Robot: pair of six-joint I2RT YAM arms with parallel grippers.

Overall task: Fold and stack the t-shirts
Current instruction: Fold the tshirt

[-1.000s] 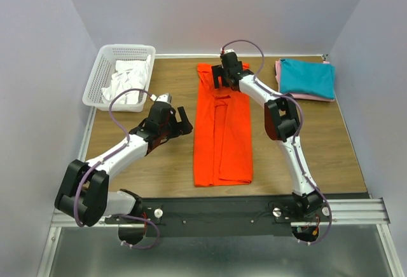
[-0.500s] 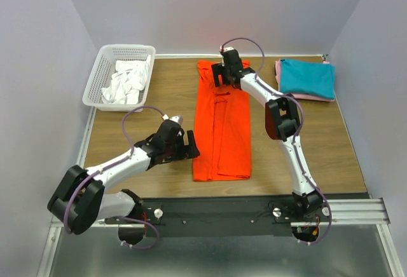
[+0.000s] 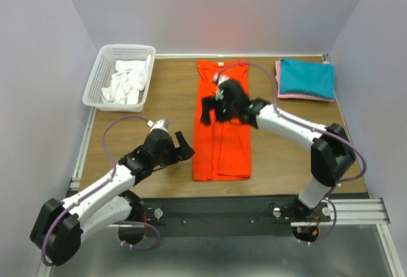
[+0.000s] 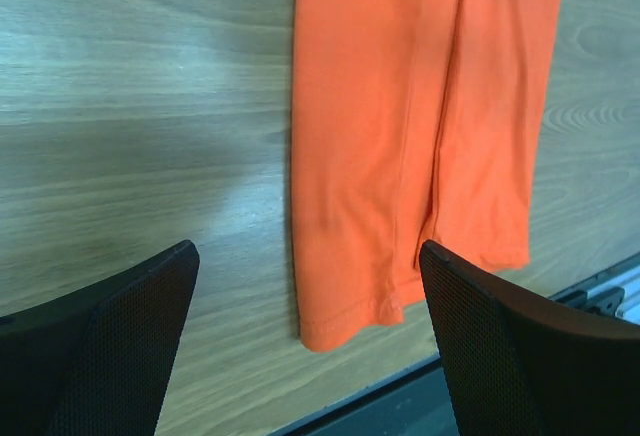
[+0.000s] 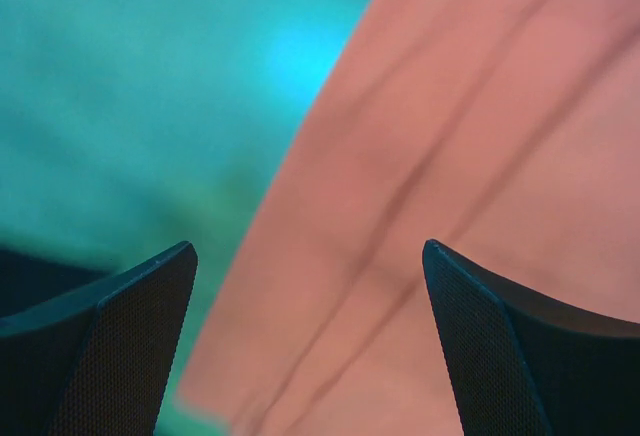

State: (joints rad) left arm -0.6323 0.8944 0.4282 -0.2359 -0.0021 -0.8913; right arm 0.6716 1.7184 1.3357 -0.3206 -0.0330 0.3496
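The orange-red t-shirt (image 3: 221,138) lies on the table as a long narrow strip, folded lengthwise, running from far to near. My left gripper (image 3: 184,147) is open and empty, just left of the shirt's near end. In the left wrist view the shirt's near hem (image 4: 400,186) lies ahead between my open fingers (image 4: 115,351). My right gripper (image 3: 208,110) is blurred and hovers over the strip's left-middle. In the right wrist view it is open and empty above the shirt (image 5: 460,196). A teal t-shirt (image 3: 308,77) lies folded on a pink one (image 3: 278,72) at the far right.
A white mesh basket (image 3: 99,72) at the far left holds crumpled white shirts (image 3: 127,81). The table's near edge and metal rail (image 4: 600,291) run just beyond the orange shirt's near hem. Walls enclose the table on three sides.
My right gripper has swung from the shirt's far end toward me, to above its middle. My left gripper has moved nearer, to the shirt's near left corner. The shirt has moved slightly away from me.
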